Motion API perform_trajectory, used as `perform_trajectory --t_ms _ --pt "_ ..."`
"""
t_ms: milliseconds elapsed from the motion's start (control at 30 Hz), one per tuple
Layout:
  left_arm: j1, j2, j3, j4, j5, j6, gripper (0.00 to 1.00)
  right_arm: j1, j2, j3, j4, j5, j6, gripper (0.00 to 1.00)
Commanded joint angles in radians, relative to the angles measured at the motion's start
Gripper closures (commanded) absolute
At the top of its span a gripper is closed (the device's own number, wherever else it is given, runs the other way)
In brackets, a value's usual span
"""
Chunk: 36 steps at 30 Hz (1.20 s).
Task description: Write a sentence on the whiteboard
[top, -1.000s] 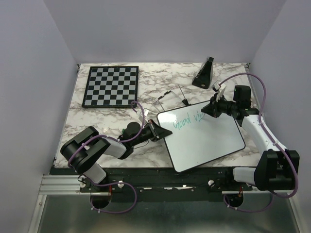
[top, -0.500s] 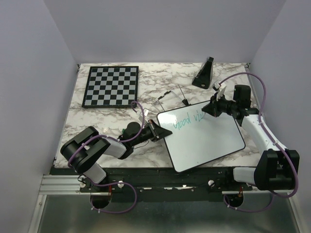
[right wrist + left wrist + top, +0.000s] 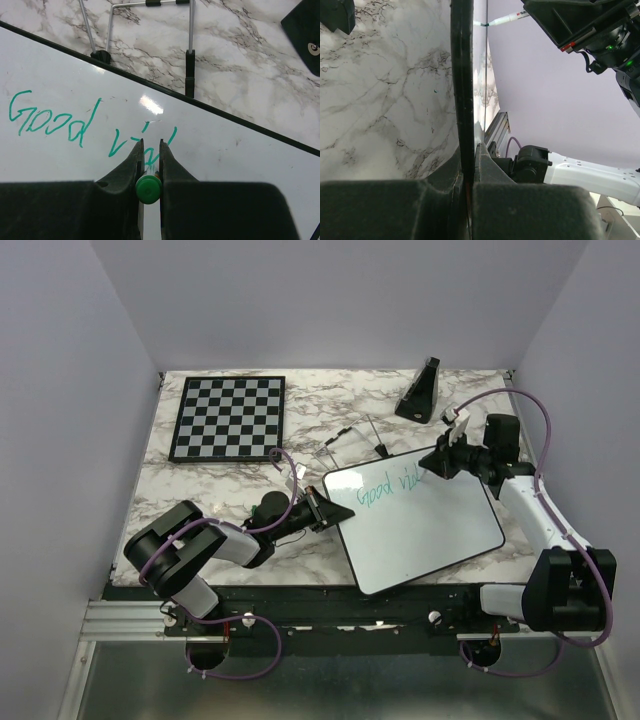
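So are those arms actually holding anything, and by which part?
The right jaws pinch the marker near its green back end; left jaws clamp the whiteboard by its left rim.

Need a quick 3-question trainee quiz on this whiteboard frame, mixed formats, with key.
1. True or false: the left hand clamps the whiteboard by its edge.
2. Which word of the green writing is complete? A) Good B) Success C) Smile
3. What sits between the fingers of the right hand?
Key: 1 true; 2 A; 3 a green marker.
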Motion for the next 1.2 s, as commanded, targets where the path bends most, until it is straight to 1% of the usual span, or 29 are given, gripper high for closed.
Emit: perform_trajectory --t_ms 0,167,333,433,567,733,1167 --pt "-0.012 -0.033 -0.002 0.016 0.040 0.095 1.00 -0.013 -0.024 -0.020 -0.030 0.025 -0.038 1.00" --pt "-0.012 -0.027 0.001 0.017 0.040 0.096 1.00 -0.028 -0.044 -0.037 -0.062 0.019 -0.060 0.99" --pt "-0.012 -0.029 0.001 0.020 0.039 0.096 1.00 -0.046 -0.054 -0.011 -0.064 0.015 -0.050 1.00" --pt "-0.012 -0.029 -0.001 0.020 0.039 0.096 1.00 -0.059 -0.081 0.018 -0.064 -0.033 -0.023 0.99" --pt "-0.012 -0.033 0.001 0.019 0.040 0.098 1.00 -0.060 -0.136 0.035 -0.064 -0.141 0.025 1.00" --pt "-0.012 -0.035 0.001 0.017 0.042 0.101 1.00 -0.062 -0.176 -0.023 -0.025 -0.179 0.040 0.99" --pt "-0.014 -0.030 -0.010 0.034 0.044 0.104 1.00 -0.126 -0.153 -0.056 0.025 -0.222 0.028 1.00"
